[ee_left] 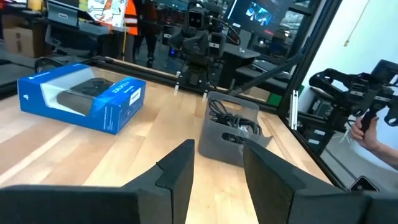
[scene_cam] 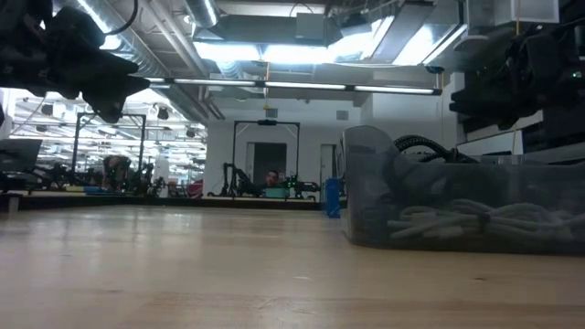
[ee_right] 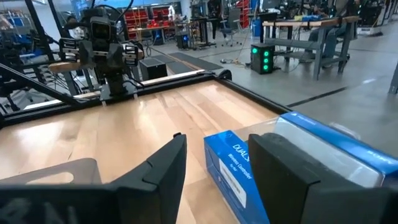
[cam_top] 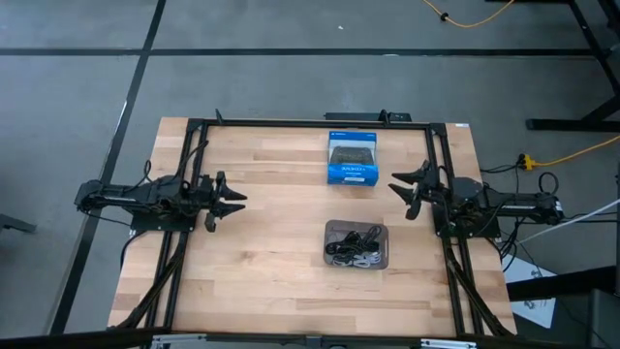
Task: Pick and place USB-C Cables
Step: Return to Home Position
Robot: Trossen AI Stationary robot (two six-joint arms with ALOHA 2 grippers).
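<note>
Left gripper [ee_left: 217, 171]: its two dark fingers [ee_left: 177, 171] are spread apart and hold nothing. It hangs above the table at 9 o'clock in the high view, with its tips pointing toward 3 o'clock.
Right gripper [ee_right: 217, 162]: its fingers are spread apart too, with nothing between them. It hangs above the table between 2 and 3 o'clock, with its tips pointing toward 9 o'clock.
Grey tray [cam_top: 329, 229]: it sits flat on the table at about 4 o'clock from the middle, well apart from both grippers. Its walls are see-through grey.
Inside the tray: the USB-C cables [cam_top: 355, 246] are all piled together here. None lie out on the wood.
Black cables [cam_top: 351, 236]: they are on the 12 o'clock side of the pile. One black loop pokes up over the rim in the low view.
White cables [cam_top: 366, 259]: they are on the 6 o'clock side, low and flat on the tray floor.
Which way they lie: the pile seems to run the long way of the tray, from 9 o'clock to 3 o'clock. The bundles are too tangled to count or to see where their ends point.
Blue box [cam_top: 352, 158]: it lies flat at about 1 o'clock, well apart from the tray.
Table [cam_top: 262, 262]: light wood, with a dark frame around it.
</note>
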